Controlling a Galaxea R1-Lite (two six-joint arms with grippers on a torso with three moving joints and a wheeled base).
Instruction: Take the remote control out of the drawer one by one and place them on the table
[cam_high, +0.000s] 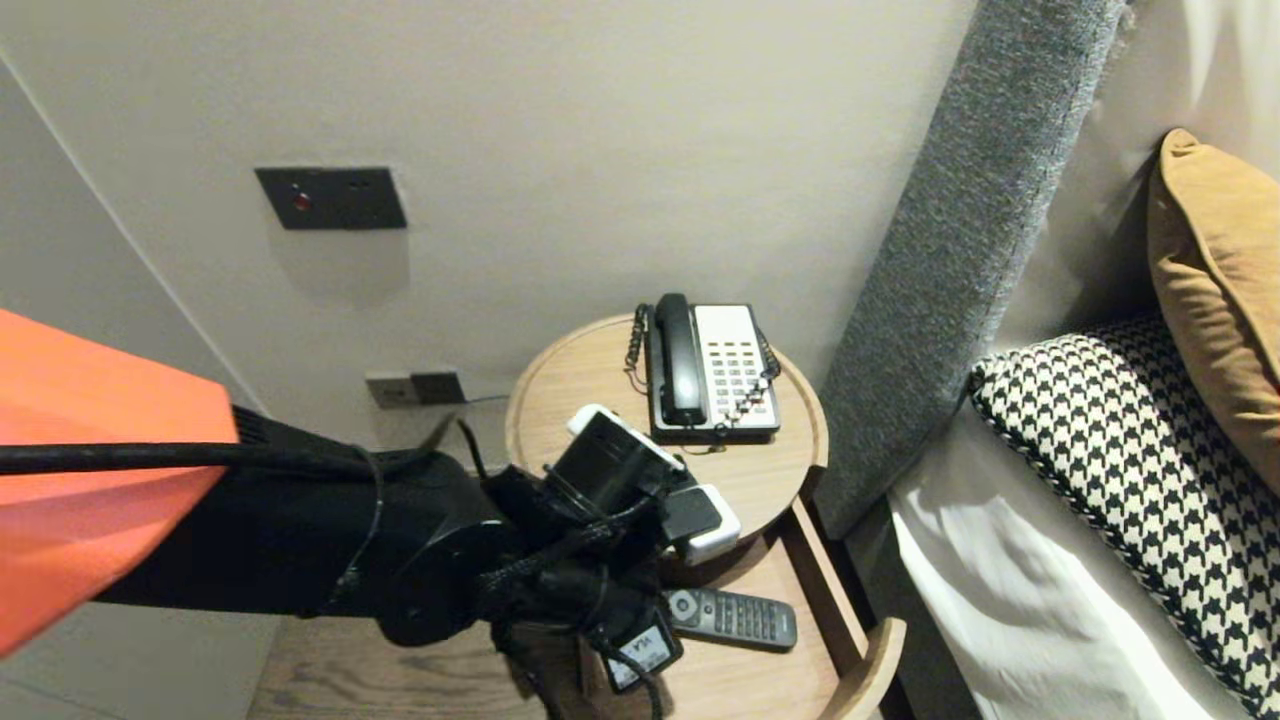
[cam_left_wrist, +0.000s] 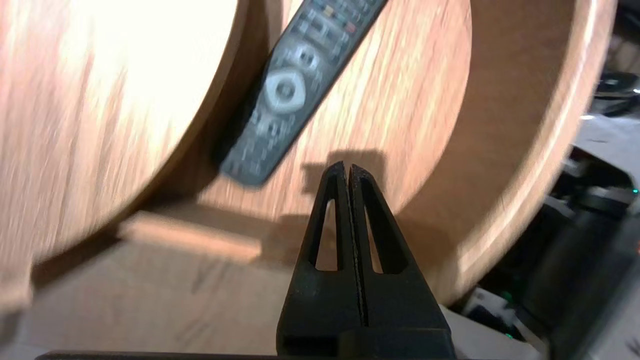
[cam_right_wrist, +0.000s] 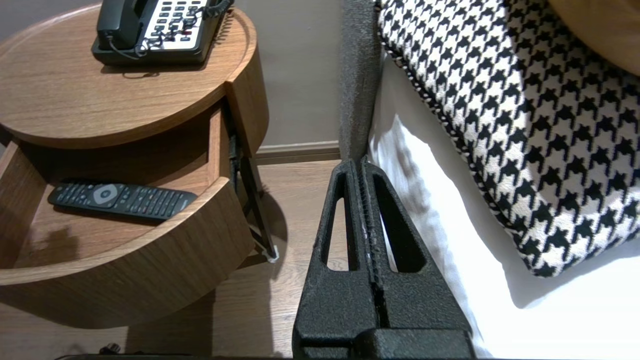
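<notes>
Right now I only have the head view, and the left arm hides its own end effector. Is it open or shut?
Observer: The left end effector is shut and empty, over the open drawer.
Operator: Touching the remote?
Observer: No, the remote lies beside it, with a gap between them.
Operator: And the right one?
Observer: The right end effector is shut and empty, hanging beside the bed.

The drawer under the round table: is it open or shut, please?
Open: the drawer juts out past the tabletop, baring the remote inside.
</notes>
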